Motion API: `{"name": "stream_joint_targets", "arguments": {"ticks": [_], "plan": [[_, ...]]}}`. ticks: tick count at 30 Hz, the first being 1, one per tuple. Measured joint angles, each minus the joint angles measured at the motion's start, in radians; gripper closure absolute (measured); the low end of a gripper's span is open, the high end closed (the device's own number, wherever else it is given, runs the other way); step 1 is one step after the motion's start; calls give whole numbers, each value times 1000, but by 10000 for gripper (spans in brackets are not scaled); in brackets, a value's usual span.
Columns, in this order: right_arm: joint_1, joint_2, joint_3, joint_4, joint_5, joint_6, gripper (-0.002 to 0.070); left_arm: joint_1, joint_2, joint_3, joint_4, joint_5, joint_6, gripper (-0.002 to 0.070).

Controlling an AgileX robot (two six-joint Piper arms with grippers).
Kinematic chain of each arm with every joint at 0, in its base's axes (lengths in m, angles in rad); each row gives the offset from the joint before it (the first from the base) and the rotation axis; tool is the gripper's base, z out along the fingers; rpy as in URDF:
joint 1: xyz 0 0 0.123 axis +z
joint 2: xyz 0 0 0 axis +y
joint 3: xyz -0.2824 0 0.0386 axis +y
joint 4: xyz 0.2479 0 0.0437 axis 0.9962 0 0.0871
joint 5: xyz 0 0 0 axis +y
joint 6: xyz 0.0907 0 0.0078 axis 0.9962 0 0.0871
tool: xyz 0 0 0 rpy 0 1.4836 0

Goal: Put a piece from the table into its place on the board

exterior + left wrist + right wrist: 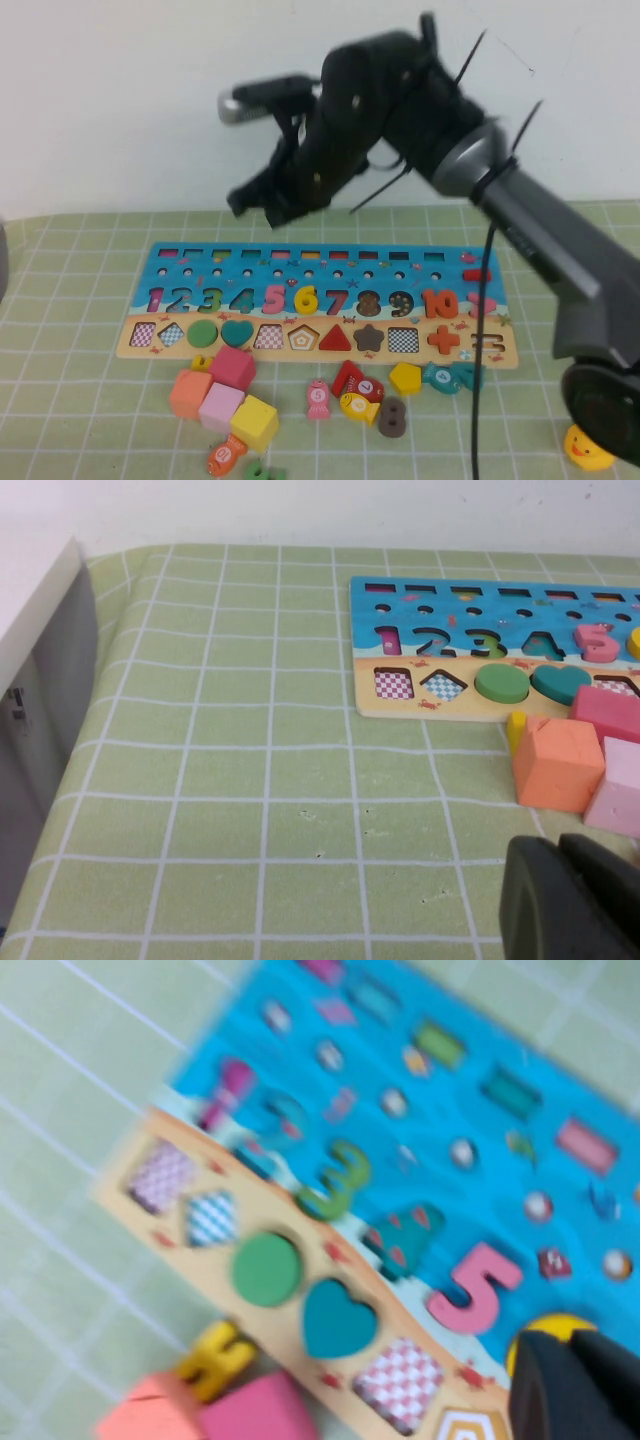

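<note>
Looking down from the high view, the yellow 6 [306,299] sits in the board [180,262]'s numeral row, between the pink 5 [274,298] and the red 7 [336,300], and it reads as seated in its recess. The right gripper [262,197] hangs high above the board's far edge, blurred, and its jaws are nearly closed. In its own wrist view only a sliver of the yellow numeral shows behind the dark fingers [575,1385].

The left gripper [575,900] hovers low over the green checked cloth [250,780], just beside the orange block [556,763]; its jaws are fully closed.

As for handling: the piece looks thin, stiff, light painted wood, probably a little slick. A pinch across its outer edges seems the sensible hold, since standing proud of the board it offers edges to grab. A loose grip could tilt it.
</note>
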Motion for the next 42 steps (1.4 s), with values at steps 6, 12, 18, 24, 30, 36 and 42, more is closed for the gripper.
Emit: {"name": "stream_joint_targets", "arguments": {"ticks": [6,12,18,24,30,36,42], "plan": [[0,-129,-10,57,0,-45,675,0,0,0,0,0,0,676],[0,-267,-10,69,0,-86,676,0,0,0,0,0,0,676],[0,-413,-12,74,0,-100,676,0,0,0,0,0,-2,676],[0,-555,18,144,0,-151,676,0,0,0,0,0,-2,676],[0,-749,223,134,0,-196,677,0,0,0,0,0,-2,676],[0,-986,535,114,0,-233,677,0,0,0,0,0,-2,676],[0,-1254,913,101,-51,-248,678,0,0,0,0,0,-2,676]]}}
